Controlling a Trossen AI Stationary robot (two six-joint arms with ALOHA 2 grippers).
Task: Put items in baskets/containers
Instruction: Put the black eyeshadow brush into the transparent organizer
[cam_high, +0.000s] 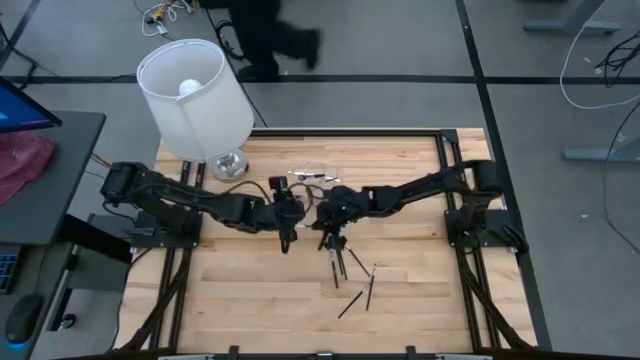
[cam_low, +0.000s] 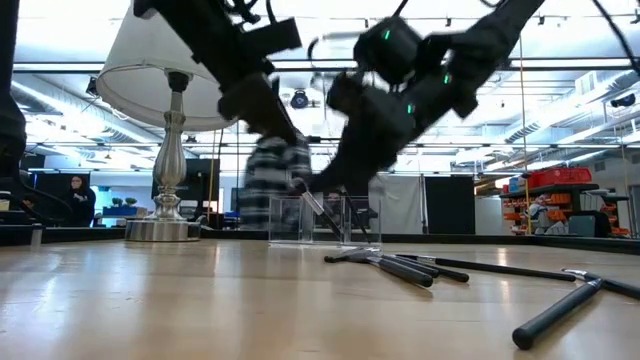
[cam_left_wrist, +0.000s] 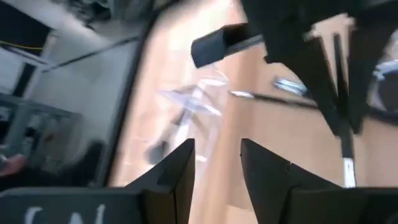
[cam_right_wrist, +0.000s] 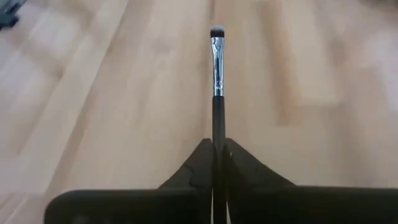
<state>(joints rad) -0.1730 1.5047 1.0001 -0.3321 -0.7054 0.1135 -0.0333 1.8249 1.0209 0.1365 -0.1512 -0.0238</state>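
My right gripper (cam_right_wrist: 216, 148) hangs over the table's middle (cam_high: 326, 220), shut on one dark-handled makeup brush (cam_right_wrist: 217, 81) with a silver ferrule and small tip. My left gripper (cam_left_wrist: 217, 163) is open just left of it (cam_high: 288, 235) and holds nothing. The clear plastic container (cam_high: 306, 178) stands on the table toward the far edge, beyond both grippers, and shows in the low view (cam_low: 322, 220). Several more brushes (cam_high: 340, 262) lie flat on the wood nearer the near edge, and two lie apart (cam_high: 362, 292). My right gripper pinches the brush's dark handle (cam_right_wrist: 217, 127) between its two fingers. The brush lies along the fingers and sticks out past their ends, bristle tip (cam_right_wrist: 216, 30) foremost. Whether the tip touches the wood, I cannot tell.
A lamp with a white shade (cam_high: 194, 97) and a metal foot (cam_high: 228, 163) stands at the table's far left corner. The loose brushes (cam_low: 400, 266) lie right of centre. Bare wood (cam_high: 250, 290) stretches toward the near left. A person (cam_high: 270, 35) walks beyond the far edge.
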